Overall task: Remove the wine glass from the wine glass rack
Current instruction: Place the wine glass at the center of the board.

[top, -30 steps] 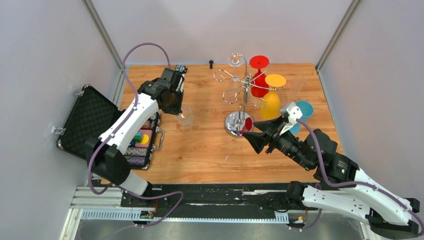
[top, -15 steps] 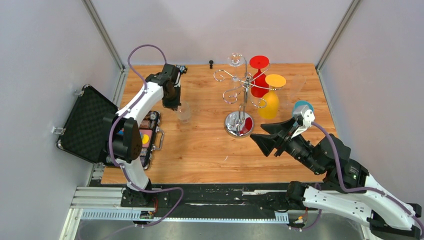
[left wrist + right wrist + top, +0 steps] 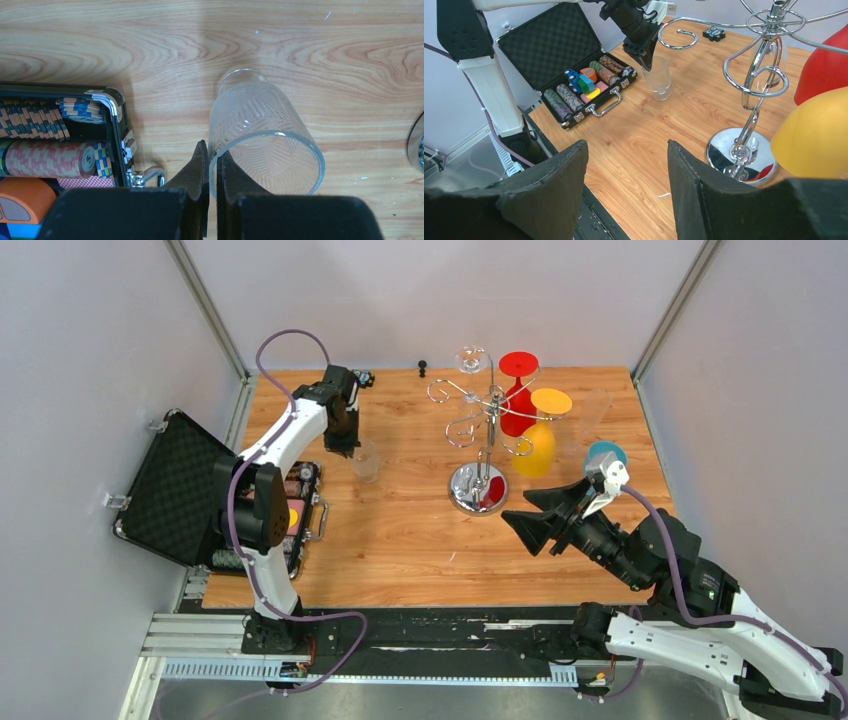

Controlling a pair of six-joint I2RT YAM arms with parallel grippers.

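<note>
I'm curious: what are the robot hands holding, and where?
The left gripper pinches the clear cup by its rim; the right gripper holds nothing.

The top view looks down from above and behind both arms over the whole bench (image 3: 400, 540); the left wrist view looks straight down, close over a tumbler (image 3: 260, 125) and a case (image 3: 120, 135). The right wrist view sits higher, facing across the bench past the rack toward the case; all three share the tumbler and case.
</note>
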